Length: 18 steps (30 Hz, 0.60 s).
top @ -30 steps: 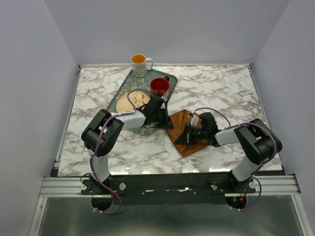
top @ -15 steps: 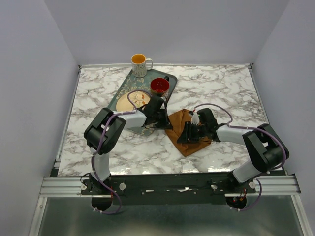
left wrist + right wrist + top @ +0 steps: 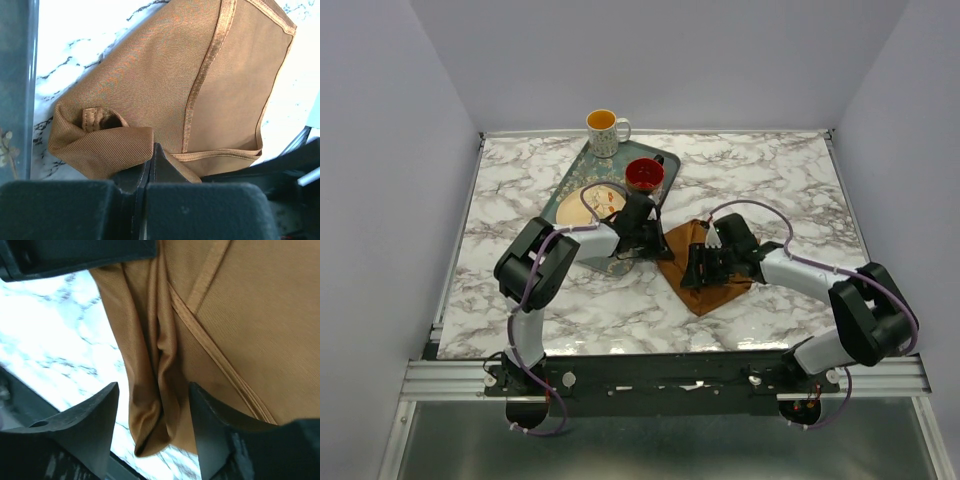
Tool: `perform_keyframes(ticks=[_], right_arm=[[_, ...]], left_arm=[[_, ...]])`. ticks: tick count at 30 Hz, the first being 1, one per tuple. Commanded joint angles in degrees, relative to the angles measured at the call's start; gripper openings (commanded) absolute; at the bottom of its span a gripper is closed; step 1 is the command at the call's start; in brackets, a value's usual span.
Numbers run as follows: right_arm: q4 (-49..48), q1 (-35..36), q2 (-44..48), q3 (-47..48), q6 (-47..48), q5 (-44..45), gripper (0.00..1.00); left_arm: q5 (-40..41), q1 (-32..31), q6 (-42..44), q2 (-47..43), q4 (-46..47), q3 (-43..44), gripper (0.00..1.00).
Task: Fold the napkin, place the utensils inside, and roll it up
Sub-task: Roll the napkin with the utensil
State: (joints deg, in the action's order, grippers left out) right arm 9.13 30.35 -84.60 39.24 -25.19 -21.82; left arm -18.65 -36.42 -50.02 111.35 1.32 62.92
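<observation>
While the left tool [image 3: 151, 148] pinches an edge of the thin rust-brown cloth napkin [image 3: 706, 297], mid-frame on the marble worktop [image 3: 770, 180], the right tool [image 3: 152, 390] stands wide astride a ridge. Folding seems in hand; the next move calls for shifting the open right tool off that ridge toward the left one.

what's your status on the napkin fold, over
Left gripper shut on napkin edge. Right gripper open, straddling a bunched fold. Part-folded napkin lies on table beside tray. No utensils in sight.
</observation>
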Motion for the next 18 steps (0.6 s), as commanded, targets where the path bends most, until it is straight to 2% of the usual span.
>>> perform_keyframes(ticks=[1, 6, 8, 12, 18], right_arm=[[15.3, 4.1, 2.2, 6.6, 5.4, 14.5, 0.67], [22.0, 13.8, 1.3, 11.6, 5.9, 30.6, 0.69], [23.0, 17.3, -0.3, 13.4, 5.4, 34.3, 0.69], [28.8, 25.8, -8.2, 19.2, 3.9, 48.9, 0.71], [30.5, 30.9, -15.7, 23.9, 5.2, 58.1, 0.72]], left_arm=[[4.5, 0.4, 1.3, 4.1, -4.3, -1.2, 0.00], [4.3, 0.3, 1.4, 4.4, -4.4, -1.1, 0.00], [4.2, 0.4, 1.5, 4.4, -4.4, -1.1, 0.00], [4.1, 0.4, 1.5, 4.5, -4.4, -1.2, 0.00], [4.2, 0.4, 1.3, 4.5, -4.4, -1.1, 0.00]])
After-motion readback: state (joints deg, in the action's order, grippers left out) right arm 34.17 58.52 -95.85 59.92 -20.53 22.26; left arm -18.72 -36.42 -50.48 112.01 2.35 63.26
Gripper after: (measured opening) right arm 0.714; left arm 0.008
